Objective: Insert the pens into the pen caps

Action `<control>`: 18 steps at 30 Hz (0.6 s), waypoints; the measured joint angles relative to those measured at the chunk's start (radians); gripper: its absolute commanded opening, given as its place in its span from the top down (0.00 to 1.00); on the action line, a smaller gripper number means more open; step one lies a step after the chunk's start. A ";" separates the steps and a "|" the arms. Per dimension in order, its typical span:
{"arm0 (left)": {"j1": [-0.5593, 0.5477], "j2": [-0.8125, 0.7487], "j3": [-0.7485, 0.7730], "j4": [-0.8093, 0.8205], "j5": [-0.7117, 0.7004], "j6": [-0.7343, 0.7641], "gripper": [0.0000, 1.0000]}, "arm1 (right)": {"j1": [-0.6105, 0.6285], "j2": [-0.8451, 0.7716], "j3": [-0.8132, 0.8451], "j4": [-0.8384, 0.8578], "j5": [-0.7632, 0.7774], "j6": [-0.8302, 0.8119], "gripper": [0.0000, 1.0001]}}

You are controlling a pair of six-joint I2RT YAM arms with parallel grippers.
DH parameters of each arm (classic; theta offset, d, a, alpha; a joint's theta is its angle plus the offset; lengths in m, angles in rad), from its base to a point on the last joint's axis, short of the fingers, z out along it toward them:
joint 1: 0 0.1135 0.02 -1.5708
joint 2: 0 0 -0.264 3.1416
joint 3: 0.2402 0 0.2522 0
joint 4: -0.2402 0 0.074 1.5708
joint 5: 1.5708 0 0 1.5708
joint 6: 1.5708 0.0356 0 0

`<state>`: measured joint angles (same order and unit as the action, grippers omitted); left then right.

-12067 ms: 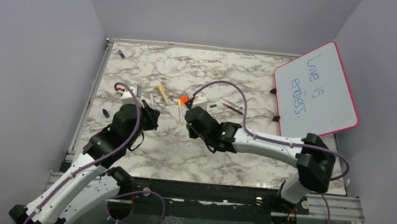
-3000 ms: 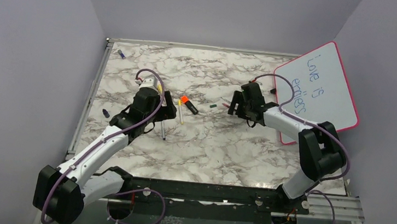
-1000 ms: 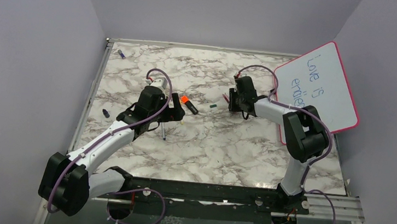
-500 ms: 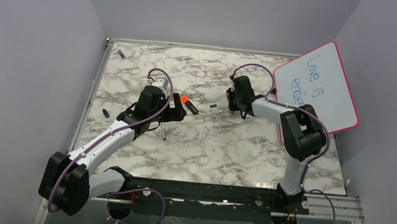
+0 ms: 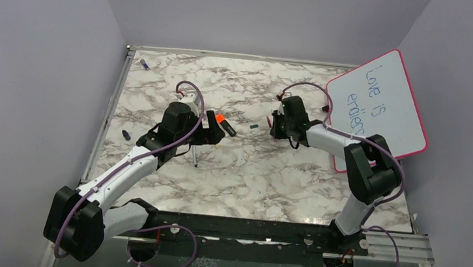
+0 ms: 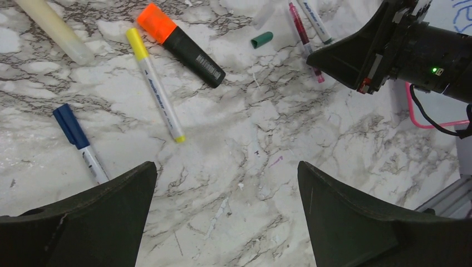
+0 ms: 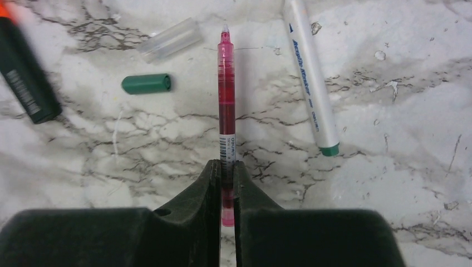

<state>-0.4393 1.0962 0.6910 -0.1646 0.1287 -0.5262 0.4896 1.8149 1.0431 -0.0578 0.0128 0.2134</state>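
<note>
My right gripper (image 7: pixel 225 167) is shut on the lower end of a red pen (image 7: pixel 226 94), which points straight ahead of the jaws just over the marble. A green pen cap (image 7: pixel 146 83) and a clear cap (image 7: pixel 170 40) lie to its left. To its right lies a white pen with a green end (image 7: pixel 310 78). My left gripper (image 6: pixel 227 172) hovers open over bare marble with nothing between its fingers. Ahead of it lie a yellow-ended white pen (image 6: pixel 156 92) and a blue-capped pen (image 6: pixel 78 139). From above, the right gripper (image 5: pixel 274 123) sits right of the green cap (image 5: pixel 254 127).
A black highlighter with an orange end (image 6: pixel 183 44) lies between the arms. A pale yellow tube (image 6: pixel 55 30) lies to its left. The pink-framed whiteboard (image 5: pixel 380 108) leans at the back right. Small blue caps lie at the back left (image 5: pixel 143 64) and left edge (image 5: pixel 126 135).
The right gripper's jaws have closed on the red pen and its wrist has shifted slightly. The left arm has moved a little and opened its jaws wide.
</note>
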 measured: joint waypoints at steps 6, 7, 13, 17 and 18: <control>0.001 -0.034 -0.029 0.078 0.077 -0.053 0.05 | 0.001 -0.155 -0.055 0.009 -0.075 0.064 0.97; 0.001 -0.039 -0.038 0.100 0.098 -0.071 0.06 | 0.001 -0.187 -0.066 0.016 -0.095 0.079 0.97; 0.001 -0.045 -0.073 0.253 0.201 -0.188 0.06 | 0.002 -0.362 -0.179 0.128 -0.287 0.203 0.97; -0.001 -0.051 -0.079 0.359 0.245 -0.260 0.06 | 0.002 -0.452 -0.279 0.267 -0.439 0.331 0.97; -0.002 -0.051 -0.079 0.372 0.247 -0.268 0.09 | 0.002 -0.471 -0.307 0.317 -0.476 0.373 0.97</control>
<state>-0.4416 1.0454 0.6121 0.2073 0.3759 -0.7940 0.4911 1.3437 0.7357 0.2592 -0.4633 0.5869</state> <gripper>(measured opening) 0.945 0.126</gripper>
